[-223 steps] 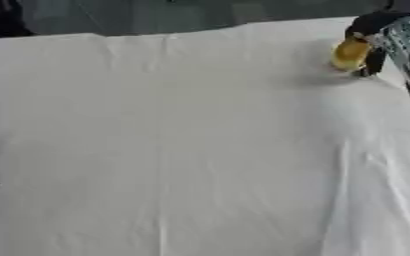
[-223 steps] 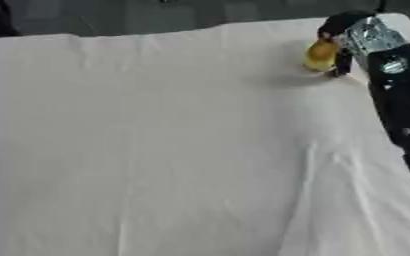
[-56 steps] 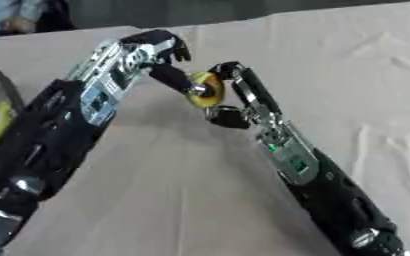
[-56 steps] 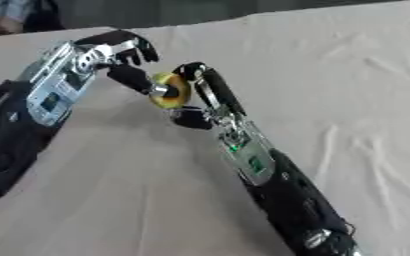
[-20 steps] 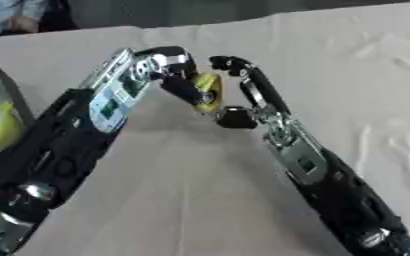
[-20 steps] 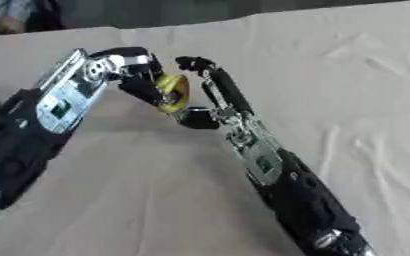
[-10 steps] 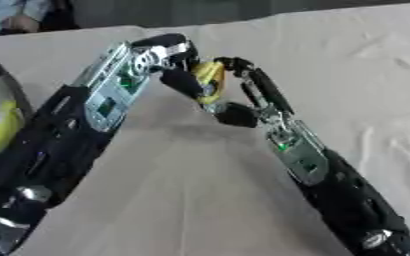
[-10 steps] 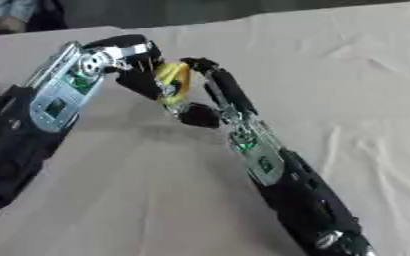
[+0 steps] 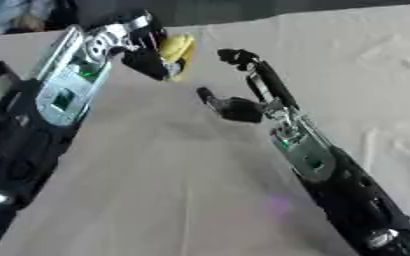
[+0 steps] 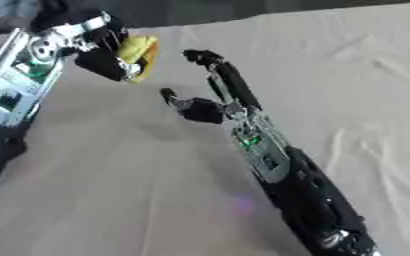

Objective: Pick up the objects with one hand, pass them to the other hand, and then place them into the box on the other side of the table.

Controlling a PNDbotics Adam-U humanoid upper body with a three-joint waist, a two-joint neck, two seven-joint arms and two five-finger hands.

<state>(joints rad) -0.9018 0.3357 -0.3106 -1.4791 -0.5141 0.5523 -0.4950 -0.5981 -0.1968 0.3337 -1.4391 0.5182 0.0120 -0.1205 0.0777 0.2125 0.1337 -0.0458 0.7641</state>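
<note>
Fingers of left hand (image 9: 143, 52) curled round yellow object (image 9: 177, 48) — right hand (image 9: 239, 102) spread, empty. Handover apparently done — box drop remaining.

A yellow object (image 9: 177, 49) sits in black fingers (image 9: 147, 65) over a plain white tablecloth (image 9: 366, 75).

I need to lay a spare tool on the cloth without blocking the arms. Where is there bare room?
The cloth lies bare right of the open right hand, and between both forearms toward the near edge. It is crowded at the top left, where the left hand holds the yellow object.
</note>
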